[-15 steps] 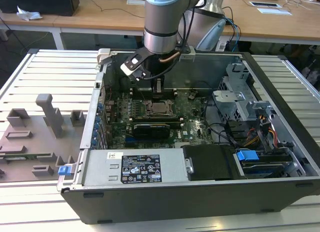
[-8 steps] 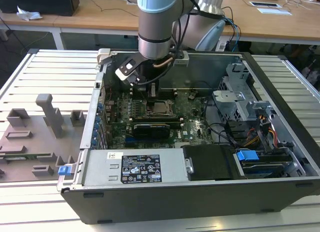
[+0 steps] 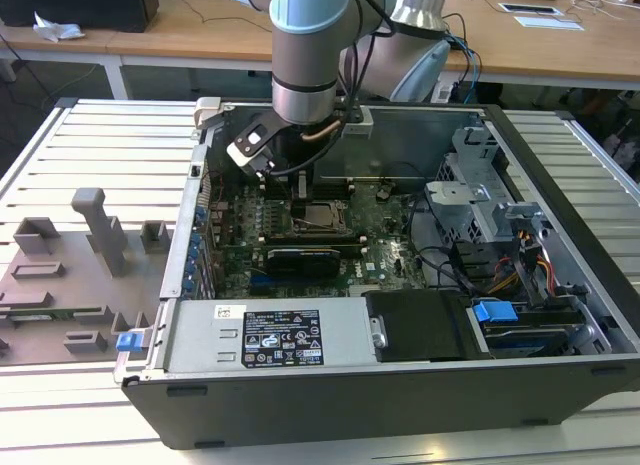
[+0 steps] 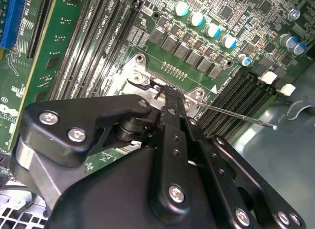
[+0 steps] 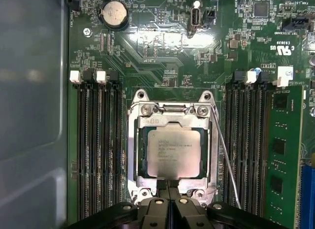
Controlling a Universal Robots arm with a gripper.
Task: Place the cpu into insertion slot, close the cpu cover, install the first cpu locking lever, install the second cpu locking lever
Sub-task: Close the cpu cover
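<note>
The black, bolted body of the end effector (image 4: 170, 93) sits closest in the second wrist view. Its two slim fingers are pressed together into a narrow tip. Nothing is pinched between them. The tip meets the silver edge of the insertion slot (image 5: 204, 140), a small square socket with a metal rim on the green circuit board (image 5: 162, 47).

In the first wrist view the cpu (image 5: 173, 152), a flat square chip with a dull silver-grey top, lies seated flat in that socket. The cpu cover (image 5: 172, 121), a thin square silver metal frame with a square opening, is folded down around it. The joined fingertips touch the middle of one side of the frame.

A thin silver wire lever (image 5: 226, 160) runs along one side of the socket. It angles away, and its free end is out over the long black memory slots (image 5: 243, 155).

In the exterior view the arm reaches down into the open dark computer case (image 3: 560, 185), which lies on the slatted metal tabletop (image 3: 100, 135).
</note>
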